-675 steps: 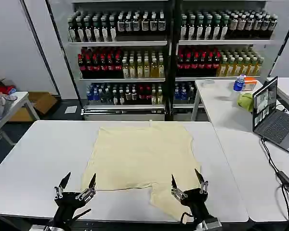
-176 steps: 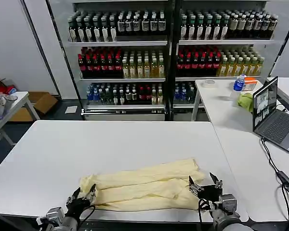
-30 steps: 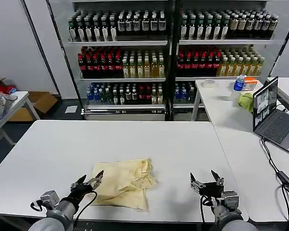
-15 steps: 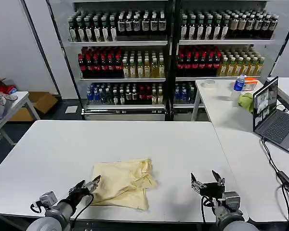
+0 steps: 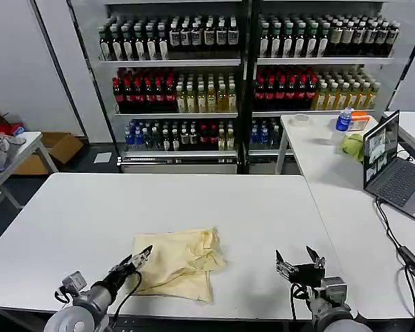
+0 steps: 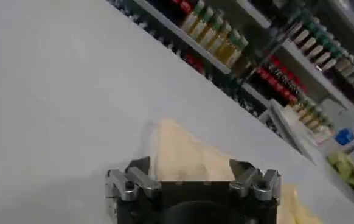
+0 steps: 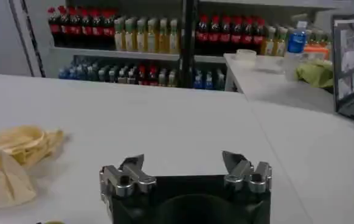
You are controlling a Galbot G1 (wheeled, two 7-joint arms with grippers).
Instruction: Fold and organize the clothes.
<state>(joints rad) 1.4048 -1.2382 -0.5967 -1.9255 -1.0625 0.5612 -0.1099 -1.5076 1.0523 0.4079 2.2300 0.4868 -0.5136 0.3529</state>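
Beside folded T-shirt: left gripper, jaws apart at its edge; right gripper well apart, jaws apart.

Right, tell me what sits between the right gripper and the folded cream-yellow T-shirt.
Only bare white table between the right gripper and the cream-yellow T-shirt, in the head view.

One folded T-shirt, two pincers, left and right, one laptop, three tables.

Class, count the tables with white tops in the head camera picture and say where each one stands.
3. The big white-topped work table holds the folded cream-yellow T-shirt; a second white table on the robot's right carries the laptop; a third stands at the far left edge.
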